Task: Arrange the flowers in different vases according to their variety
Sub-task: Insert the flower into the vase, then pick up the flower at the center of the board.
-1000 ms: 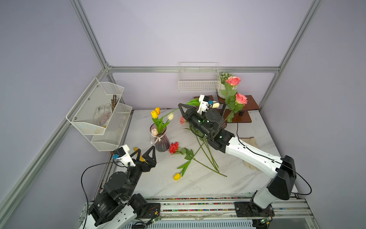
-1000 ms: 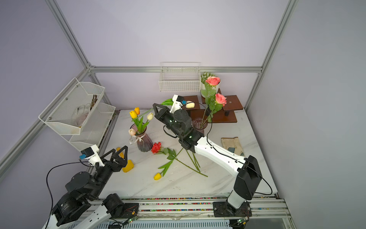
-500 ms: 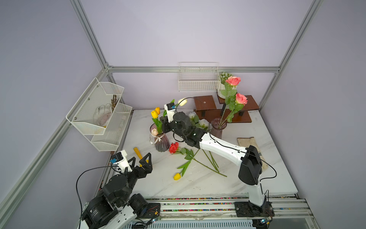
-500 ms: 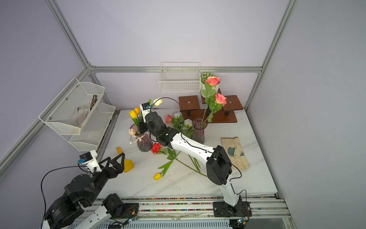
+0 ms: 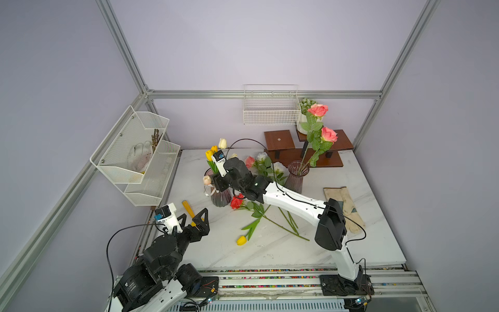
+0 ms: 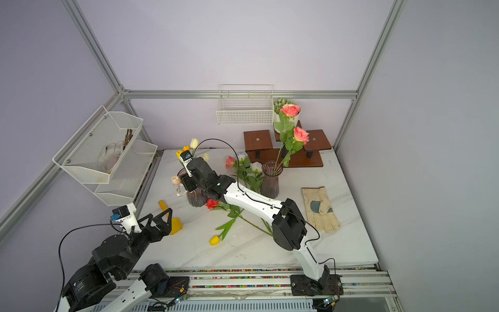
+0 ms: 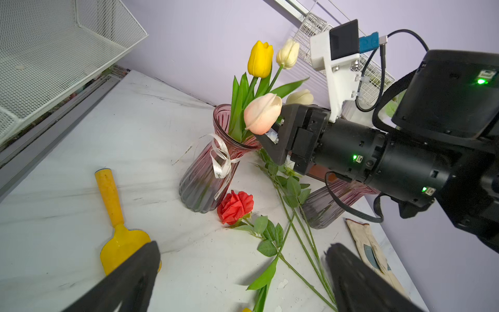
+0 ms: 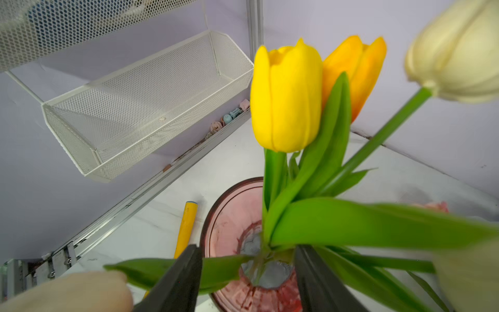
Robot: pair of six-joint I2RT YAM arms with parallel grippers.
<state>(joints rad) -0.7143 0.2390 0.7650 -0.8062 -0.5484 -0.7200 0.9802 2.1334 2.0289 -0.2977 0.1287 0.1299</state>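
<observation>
The wide bow vase [image 5: 221,198] [image 7: 205,175] holds yellow [image 8: 286,97], orange [image 8: 359,75], cream [image 5: 222,143] and pale pink [image 7: 263,113] tulips. My right gripper [image 8: 248,248] hangs over its mouth, open, with green stems and leaves loose between its jaws. The slim vase [image 5: 295,175] holds two pink roses [image 5: 329,134]. A red rose [image 5: 236,202], a yellow tulip [image 5: 241,240] and pink and white roses [image 5: 249,161] lie on the table. My left gripper [image 5: 194,214] [image 7: 244,245] hovers open and empty at the front left.
A yellow trowel [image 5: 188,209] lies right by my left gripper. A work glove [image 5: 343,205] lies at the right. Wooden stands [image 5: 279,140] and a potted plant [image 5: 306,113] stand at the back. A wire basket [image 5: 270,108] and mesh shelves [image 5: 135,151] hang on the walls.
My right arm swung left with the cream tulip to the bow vase, lowered its stem in, and its jaws have now opened. My left gripper drew back a little.
</observation>
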